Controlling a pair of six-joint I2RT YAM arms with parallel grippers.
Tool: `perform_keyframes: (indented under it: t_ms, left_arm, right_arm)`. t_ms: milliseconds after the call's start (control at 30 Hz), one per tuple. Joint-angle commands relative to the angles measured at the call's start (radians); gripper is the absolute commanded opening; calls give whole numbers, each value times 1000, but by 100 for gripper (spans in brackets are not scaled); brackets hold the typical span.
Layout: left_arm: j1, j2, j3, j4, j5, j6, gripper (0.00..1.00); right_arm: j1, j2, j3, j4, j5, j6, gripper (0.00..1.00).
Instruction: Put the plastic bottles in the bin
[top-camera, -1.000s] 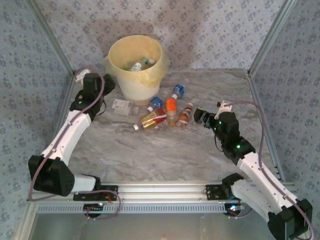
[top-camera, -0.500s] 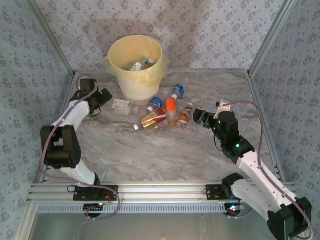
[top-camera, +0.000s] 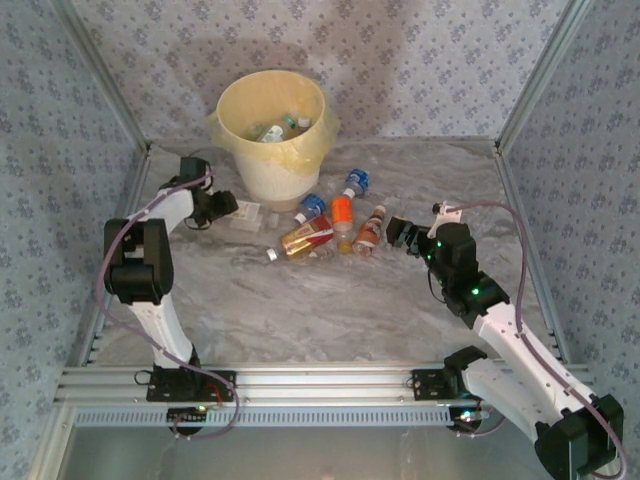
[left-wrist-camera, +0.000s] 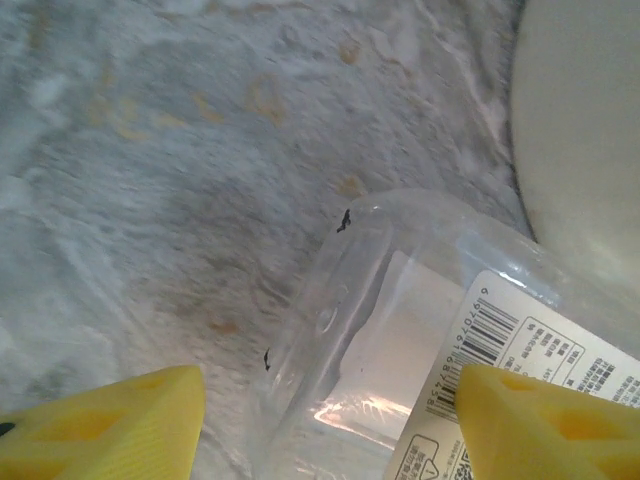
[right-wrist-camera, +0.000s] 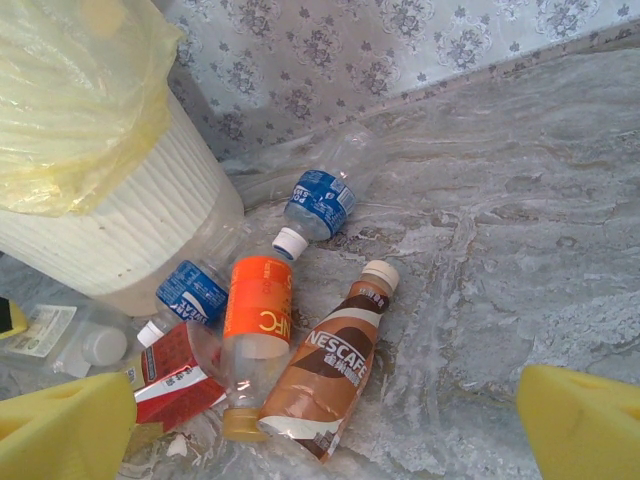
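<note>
The left gripper (top-camera: 226, 208) is spread and grasps nothing; its yellow fingers (left-wrist-camera: 100, 425) straddle a clear bottle (left-wrist-camera: 400, 340) with a white barcode label, the right finger overlapping that label. The bottle lies on the table (left-wrist-camera: 150, 150), just beside the bin (left-wrist-camera: 590, 130). This looks like the approach to a pick. The next move likely calls for settling lower, centring the body between the fingers, closing gently because thin plastic may flex or squirt out, then lifting over the rim. The right gripper (top-camera: 395, 230) is also released and empty; its fingers (right-wrist-camera: 65, 430) frame a brown bottle (right-wrist-camera: 325, 385), an orange bottle (right-wrist-camera: 255, 330) and a blue-labelled bottle (right-wrist-camera: 320, 200) lying clustered by the bin's foot. A few bottles (top-camera: 275, 130) already sit inside the bin, so the task seems partly done. The left arm (top-camera: 135, 270) rises steeply from its base, bends sharply, then reaches in toward the bin's left side; the right arm (top-camera: 500, 320) stretches diagonally inward, with its wrist aimed at the cluster.
</note>
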Motion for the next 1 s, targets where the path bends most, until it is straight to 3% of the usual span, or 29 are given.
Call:
perform_keyframes:
  t_ms: [0,333,467,533,667,900,967]
  left_arm:
    - [-45,-62,-64,-16,18,20,67]
    - [-162,-326,-333,-32,-39,-158,62]
    - [-236,-461,-376,-83,-58,-188,68]
    - [-251,-503,-367,-134,-81,-180,76]
    - [-269,-544,-352,-167,-79,-6,98]
    - [-406,-463,-214,-261,-309,514,98]
    - [-396,-453,-175,-258,-283,636,97]
  right_arm:
    - [-4,-13,17,5,11,18,100]
    - [-7,23,15,32,-21,21,100]
    - [-7,40,15,49,-31,22,100]
    - [-7,48,16,55,-36,23,100]
    - [-7,55,17,60,-39,23,100]
    - [-8,66,29,68,-41,18,100]
    - [-10,75,34,78,-44,13,100]
